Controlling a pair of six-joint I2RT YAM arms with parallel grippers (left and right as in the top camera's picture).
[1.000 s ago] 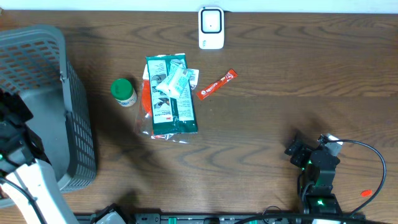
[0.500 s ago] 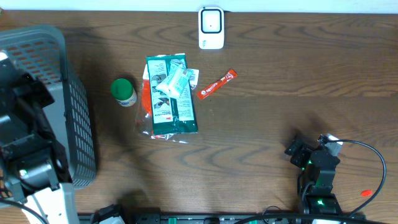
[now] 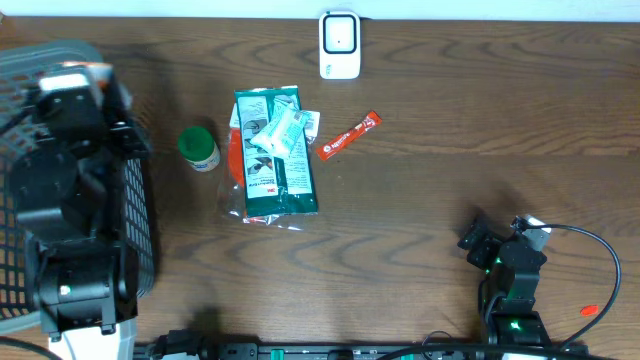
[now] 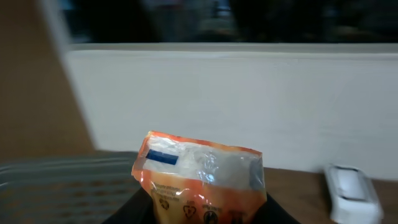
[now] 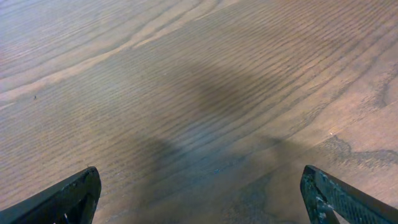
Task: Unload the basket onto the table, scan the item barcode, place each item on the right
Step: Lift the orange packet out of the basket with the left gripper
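Observation:
An orange and clear packet stands upright between the jaws of my left gripper, which is shut on its lower part. From overhead the left gripper hangs over the grey basket at the table's left, and only an orange tip of the packet shows. The white scanner stands at the far middle of the table, and the scanner also shows low right in the left wrist view. My right gripper is open over bare wood near the front right.
A green-capped bottle, a pile of green and clear packets and a red sachet lie mid-table between the basket and the scanner. A cable loops by the right arm.
The left arm has swung from the front left corner toward the far side, now raised over the basket with the packet. The right arm has not moved.

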